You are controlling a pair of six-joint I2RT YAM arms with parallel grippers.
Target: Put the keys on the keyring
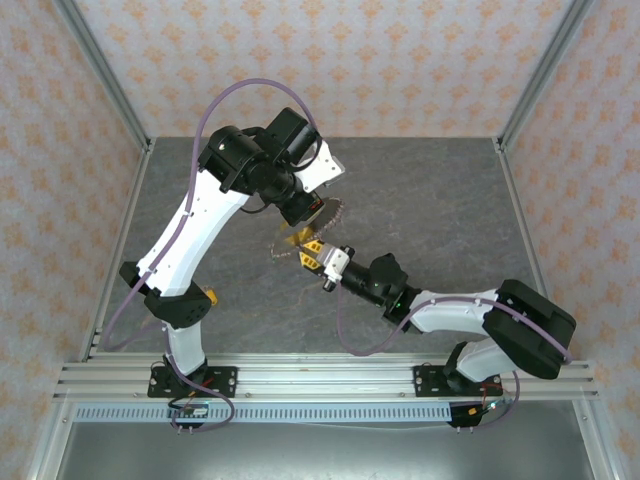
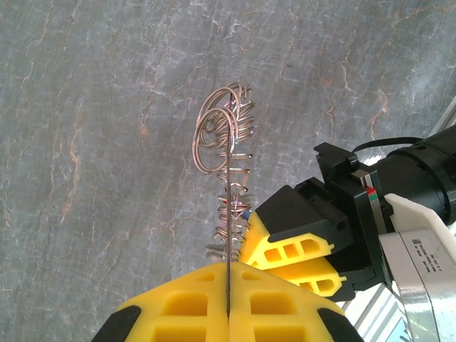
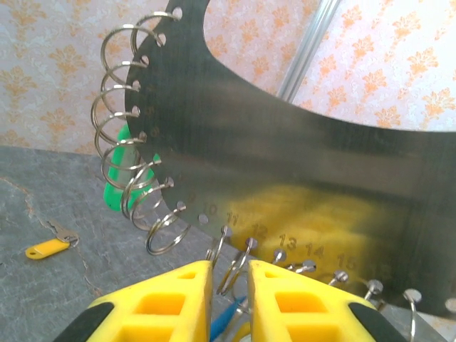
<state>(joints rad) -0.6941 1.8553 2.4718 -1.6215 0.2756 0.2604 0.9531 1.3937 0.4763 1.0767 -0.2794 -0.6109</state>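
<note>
My right fingers (image 3: 178, 303) stand a narrow gap apart around a small split ring (image 3: 229, 265) on the lower rim of the keyring (image 3: 285, 164); I cannot tell whether they grip it. A blue key (image 3: 226, 313) below is mostly hidden. My left fingers (image 2: 178, 306) clamp the keyring upright, I judge to present that rim. Behind it a green key (image 3: 117, 189) is half covered. A yellow key (image 3: 46, 249) lies apart on the tabletop (image 3: 43, 178).

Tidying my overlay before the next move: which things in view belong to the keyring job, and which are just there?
In the job:
keyring, clamped by the left gripper
right gripper at its rim
green-tagged key behind it
yellow-tagged key on the table
blue tag below the right fingers

Just there:
frame posts
patterned walls
</note>
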